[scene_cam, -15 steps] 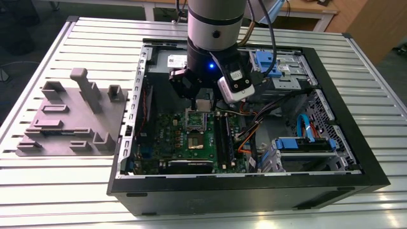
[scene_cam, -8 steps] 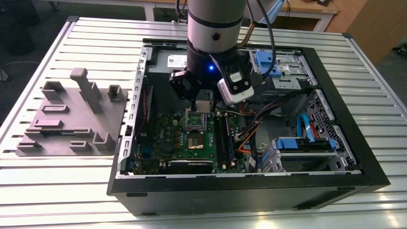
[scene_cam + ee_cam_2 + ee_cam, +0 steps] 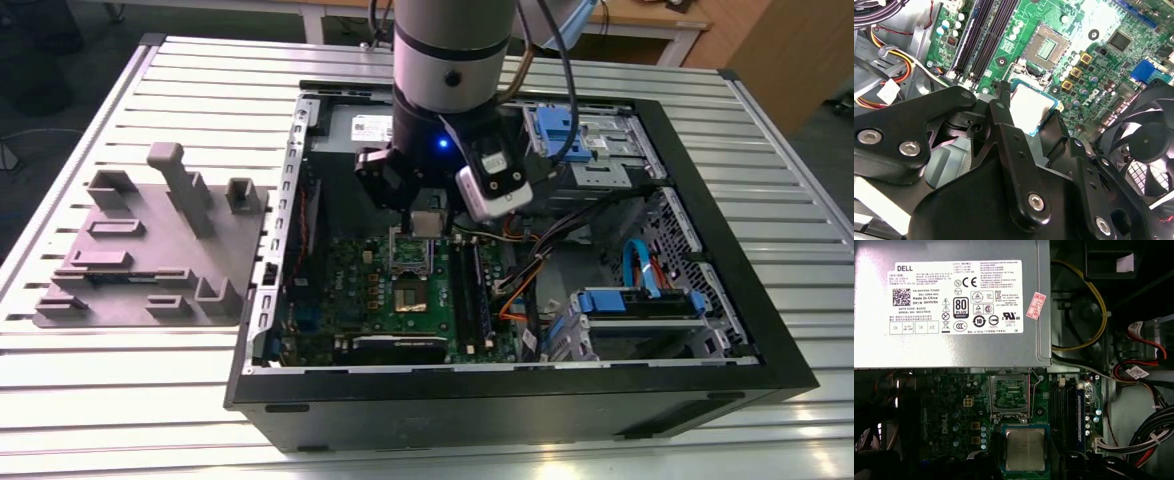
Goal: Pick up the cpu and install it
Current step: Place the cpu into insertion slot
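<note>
Your end effector (image 3: 1030,105) is clamping the cpu (image 3: 1025,449) by two opposite edges, holding it above the motherboard (image 3: 1094,60) just beside the empty socket (image 3: 1010,392). That edge grip is probably leaving its underside free for the contacts.

In the second wrist view the gripper (image 3: 1030,106), closed on the cpu (image 3: 1029,100), hides its half farthest from the socket (image 3: 1046,47). In the exterior view the arm (image 3: 447,70) covers the case (image 3: 534,400) beyond the socket.
</note>
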You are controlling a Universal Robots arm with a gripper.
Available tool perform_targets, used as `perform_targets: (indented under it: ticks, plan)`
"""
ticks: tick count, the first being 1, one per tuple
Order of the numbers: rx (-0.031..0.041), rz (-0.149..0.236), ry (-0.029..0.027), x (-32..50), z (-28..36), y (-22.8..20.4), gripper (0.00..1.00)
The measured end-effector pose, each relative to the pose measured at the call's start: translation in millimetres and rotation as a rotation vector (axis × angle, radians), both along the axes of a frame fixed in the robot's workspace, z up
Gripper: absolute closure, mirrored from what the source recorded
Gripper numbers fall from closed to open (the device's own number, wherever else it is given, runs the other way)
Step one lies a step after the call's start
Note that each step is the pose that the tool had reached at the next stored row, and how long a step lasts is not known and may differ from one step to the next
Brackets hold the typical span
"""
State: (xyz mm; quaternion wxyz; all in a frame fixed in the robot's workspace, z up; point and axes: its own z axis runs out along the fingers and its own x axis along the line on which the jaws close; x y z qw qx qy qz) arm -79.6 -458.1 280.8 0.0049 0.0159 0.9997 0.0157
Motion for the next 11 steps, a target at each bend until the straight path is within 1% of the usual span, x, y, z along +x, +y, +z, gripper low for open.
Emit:
perform_targets:
  ticks: [7, 11]
  plan:
    - [-0.0004, 0.010, 0.0001, 0.1, -2.5, -2.7, 0.53]
    - [-0.0003, 0.024, 0.0002, -0.1, -9.0, -3.7, 0.53]
